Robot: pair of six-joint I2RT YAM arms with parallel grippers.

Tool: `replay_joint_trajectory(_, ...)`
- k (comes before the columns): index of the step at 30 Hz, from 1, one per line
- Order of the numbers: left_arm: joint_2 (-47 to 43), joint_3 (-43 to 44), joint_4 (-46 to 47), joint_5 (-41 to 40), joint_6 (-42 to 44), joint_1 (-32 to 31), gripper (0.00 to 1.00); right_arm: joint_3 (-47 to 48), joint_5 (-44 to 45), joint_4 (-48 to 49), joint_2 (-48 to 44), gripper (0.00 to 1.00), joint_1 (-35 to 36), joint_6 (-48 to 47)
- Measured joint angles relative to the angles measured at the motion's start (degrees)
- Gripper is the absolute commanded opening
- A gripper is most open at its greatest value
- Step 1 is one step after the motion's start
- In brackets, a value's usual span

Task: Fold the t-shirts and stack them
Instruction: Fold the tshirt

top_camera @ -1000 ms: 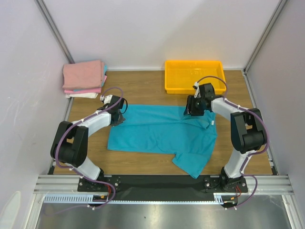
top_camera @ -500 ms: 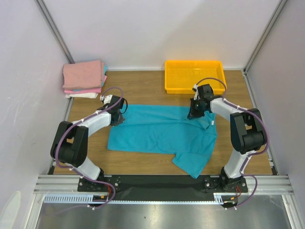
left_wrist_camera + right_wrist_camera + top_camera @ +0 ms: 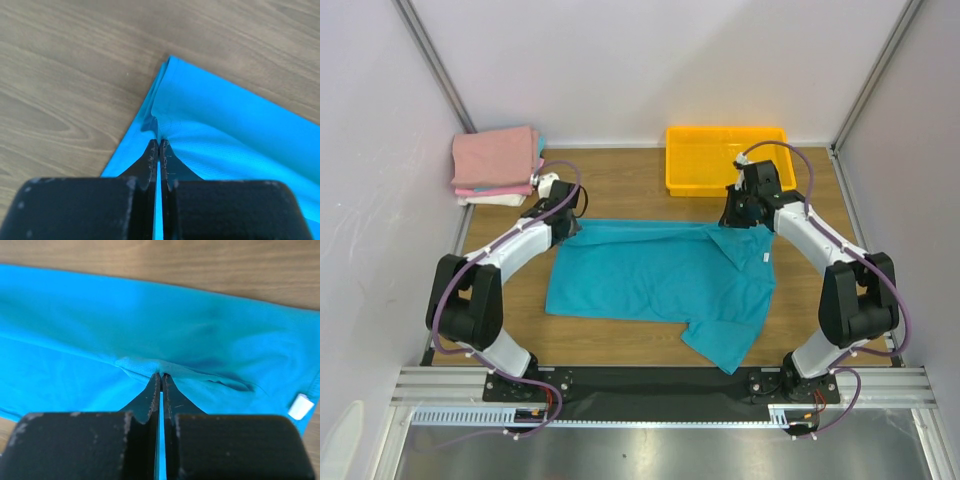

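Observation:
A turquoise t-shirt (image 3: 660, 280) lies spread across the middle of the wooden table. My left gripper (image 3: 566, 222) is shut on the shirt's far left corner, the cloth (image 3: 210, 120) puckering at the fingertips (image 3: 159, 142). My right gripper (image 3: 730, 222) is shut on the shirt's far right edge, with a fold of cloth (image 3: 150, 325) bunched at its tips (image 3: 161, 375). A white label (image 3: 301, 406) shows at the shirt's edge. Both pinched corners are raised off the table. A stack of folded pink, teal and white t-shirts (image 3: 497, 165) sits at the far left.
A yellow plastic bin (image 3: 728, 158) stands at the back right, just behind the right gripper. White walls close in the left, right and back sides. The arm bases sit on a metal rail (image 3: 660, 385) at the near edge.
The right gripper closed on the shirt's far right edge. Both grippers have moved toward the back with the far edge of the shirt lifted.

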Motion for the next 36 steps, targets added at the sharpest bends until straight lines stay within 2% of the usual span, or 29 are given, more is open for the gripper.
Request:
replay_joint_trajectory(23,5.92,9.22,13.60,-2.67,19.47,2.10,0.00,1.81,2.19,-0.83,-1.05,0.00,0.31,-0.17)
replay_joint_trajectory(36,12.70,13.53,20.33,-1.16,22.86,3.65,0.00,13.14,3.52,-2.05,7.69,0.00,0.11,-4.39)
